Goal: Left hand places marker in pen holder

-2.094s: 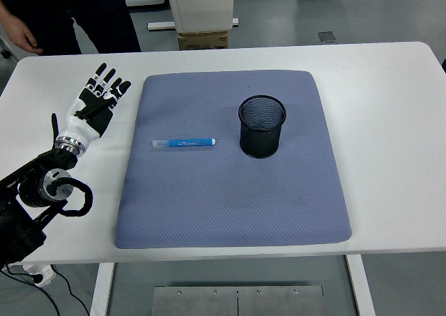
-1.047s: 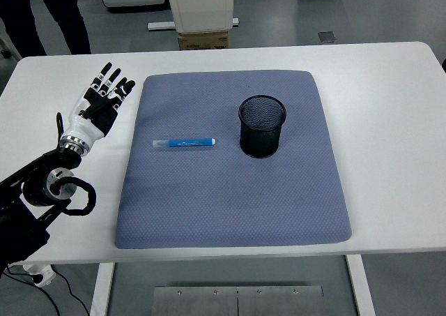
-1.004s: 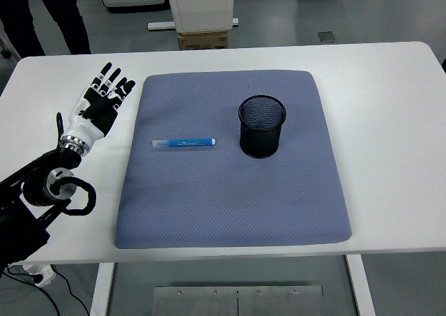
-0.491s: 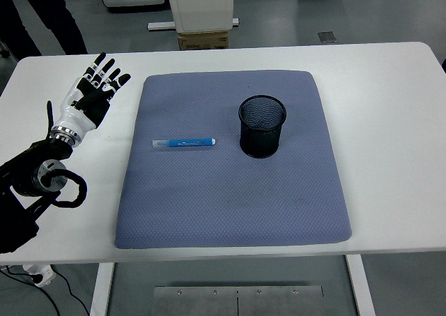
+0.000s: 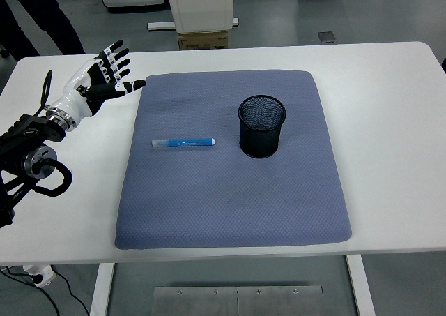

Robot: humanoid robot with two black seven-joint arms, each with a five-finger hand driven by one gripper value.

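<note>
The blue marker [image 5: 184,143] is lying flat on the grey-blue mat [image 5: 233,190], left of centre in the frame. The black mesh pen holder [image 5: 262,126] is standing upright just right of it, apart from it. The left hand [image 5: 103,77] is hovering at upper left over the white worktop [image 5: 390,121], fingers spread, holding nothing.

Your left hand [image 5: 97,86] has bare mat [image 5: 230,197] all around the marker [image 5: 184,143]; only the pen holder [image 5: 262,126] stands near the mat's middle.
</note>
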